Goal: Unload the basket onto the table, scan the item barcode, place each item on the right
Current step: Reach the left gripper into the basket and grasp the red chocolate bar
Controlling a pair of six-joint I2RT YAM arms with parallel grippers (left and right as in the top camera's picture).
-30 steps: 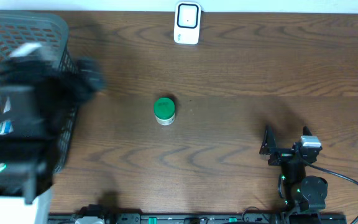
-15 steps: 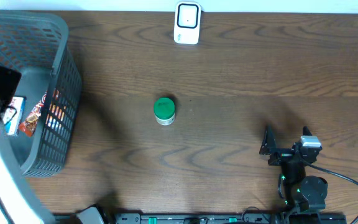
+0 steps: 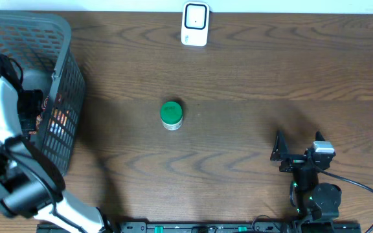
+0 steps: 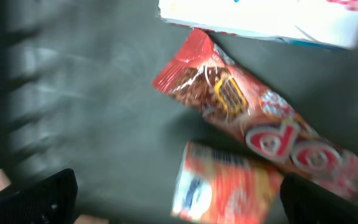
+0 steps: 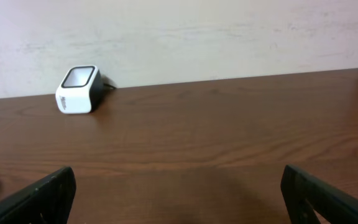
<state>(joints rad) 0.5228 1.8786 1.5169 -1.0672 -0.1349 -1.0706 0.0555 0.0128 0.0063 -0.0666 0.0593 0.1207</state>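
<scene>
Table (image 3: pixel 251 84); basket (image 3: pixel 70 97); jar (image 3: pixel 171 114); scanner (image 3: pixel 195 24)

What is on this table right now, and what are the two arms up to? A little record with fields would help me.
table: brown wood
basket: grey mesh, left edge
in basket: red snack packet, orange packet, white box
scanner: white, far edge, near the middle
jar: green lid, upright, mid-table
left gripper: open, inside the basket over the packets, holding nothing
right gripper: open, near right, holding nothing
</scene>
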